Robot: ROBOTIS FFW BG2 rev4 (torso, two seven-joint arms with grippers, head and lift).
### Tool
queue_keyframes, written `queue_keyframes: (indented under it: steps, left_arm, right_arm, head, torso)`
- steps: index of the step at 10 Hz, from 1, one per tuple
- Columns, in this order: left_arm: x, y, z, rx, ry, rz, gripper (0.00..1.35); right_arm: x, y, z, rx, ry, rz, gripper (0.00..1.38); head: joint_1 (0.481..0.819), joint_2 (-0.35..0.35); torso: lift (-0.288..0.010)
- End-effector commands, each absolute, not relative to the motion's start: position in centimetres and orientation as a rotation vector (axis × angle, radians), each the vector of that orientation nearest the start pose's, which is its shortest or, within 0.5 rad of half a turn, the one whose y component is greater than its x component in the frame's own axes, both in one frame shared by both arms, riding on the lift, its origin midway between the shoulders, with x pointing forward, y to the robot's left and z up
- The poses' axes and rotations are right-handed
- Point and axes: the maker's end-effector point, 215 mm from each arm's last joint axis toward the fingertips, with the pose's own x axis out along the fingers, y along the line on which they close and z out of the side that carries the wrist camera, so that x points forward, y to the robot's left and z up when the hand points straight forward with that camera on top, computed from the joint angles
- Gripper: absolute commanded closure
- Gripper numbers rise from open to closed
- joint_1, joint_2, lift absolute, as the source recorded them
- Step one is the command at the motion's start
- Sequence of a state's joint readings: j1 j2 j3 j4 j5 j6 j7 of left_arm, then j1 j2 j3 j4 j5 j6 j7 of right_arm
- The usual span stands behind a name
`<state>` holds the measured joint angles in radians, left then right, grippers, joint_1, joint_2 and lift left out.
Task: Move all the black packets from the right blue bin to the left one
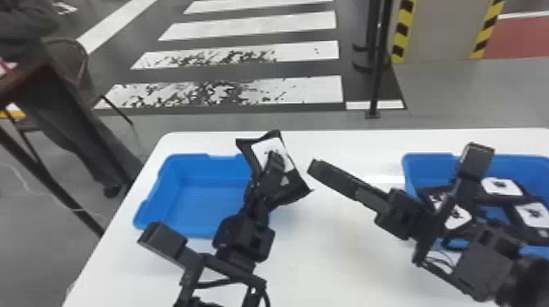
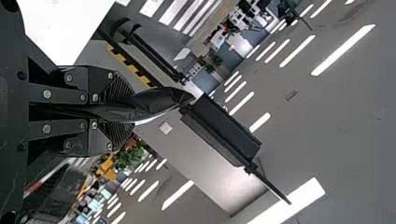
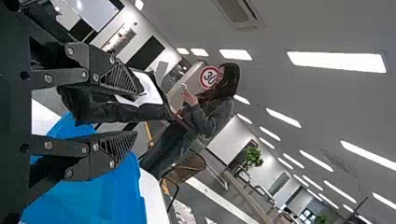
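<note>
- The black, soft-looking packet with a white label [image 1: 296, 185] hung at the right end of the open, rectangular blue plastic left bin [image 1: 171, 167], its far corner up past the far rim.
- It looked slightly crumpled, its corners flared, with dark print on the white label [image 1: 261, 147].
- The left gripper [image 1: 275, 160], at that same end of the left bin, had both fingers clamped on the packet.
- The right gripper [image 1: 315, 168] was just right of the packet and pointed towards the left bin, its fingers spread.
- Well to the right of the left bin, the blue plastic right bin [image 1: 429, 163] held several black packets with white labels [image 1: 533, 214].
- Under the left bin lay a smooth white table [image 1: 347, 265].
- The head view showed the label's face; the left wrist view gave the packet nearly edge-on, pinched between ridged pads [image 2: 122, 88].
- The right wrist view revealed the wide gap between the right gripper's fingers, masked in the head view, with the labelled black packet beyond their tips, clear of both fingers.
</note>
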<state>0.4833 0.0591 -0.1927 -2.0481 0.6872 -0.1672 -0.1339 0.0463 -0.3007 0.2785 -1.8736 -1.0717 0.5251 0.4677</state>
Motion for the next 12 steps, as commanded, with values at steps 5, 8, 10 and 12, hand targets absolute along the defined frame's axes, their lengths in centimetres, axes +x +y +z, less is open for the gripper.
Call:
queue_keyframes:
  steps: [5, 8, 10, 12]
  left_arm:
    - [48.9, 27.9, -34.1, 0.065, -0.047, 0.07, 1.2]
    - [48.2, 27.6, -33.9, -0.048, -0.087, 0.054, 0.0]
    - [46.9, 26.1, -31.8, -0.125, -0.174, -0.001, 0.14]
    - [45.2, 24.6, -30.1, -0.159, -0.204, -0.054, 0.15]
  right_arm:
    - [45.6, -1.2, -28.9, 0.753, 0.28, 0.97, 0.05]
    - [48.9, -6.9, -29.6, 0.561, 0.235, 0.843, 0.06]
    - [51.3, -13.2, -31.3, 0.363, 0.266, 0.693, 0.08]
    - [51.9, -19.4, -33.5, 0.182, 0.369, 0.513, 0.09]
  head:
    - [0.695, 0.291]
    - [0.695, 0.283]
    - [0.695, 0.231]
    - [0.695, 0.131]
  torso:
    - [-0.14]
    - [-0.14]
    - [-0.14]
    - [-0.14]
